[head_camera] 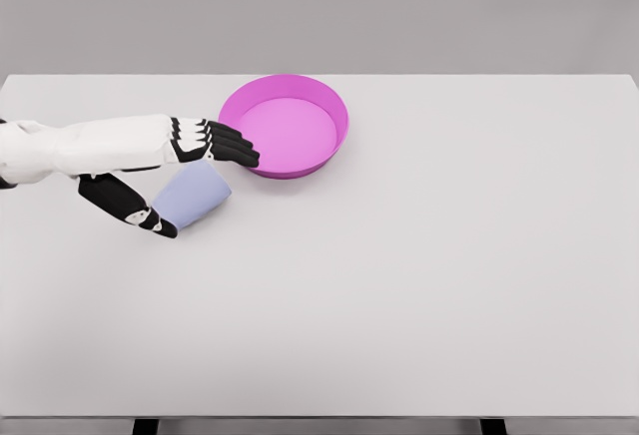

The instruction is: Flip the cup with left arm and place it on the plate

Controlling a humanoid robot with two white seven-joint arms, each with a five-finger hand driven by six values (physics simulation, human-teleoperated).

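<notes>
Left hand (175, 181) is bracketing the pale blue cup (193, 195) between thumb and extended fingers, apparently to turn it; full closure cannot be confirmed. Cup is lying tilted just beside the magenta plate (334, 106)

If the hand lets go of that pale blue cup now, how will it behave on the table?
The cup lies tilted in the left hand, so it would probably roll in an arc, given its taper. It looks rigid and light. Its smooth wall may slip between the fingers.
</notes>
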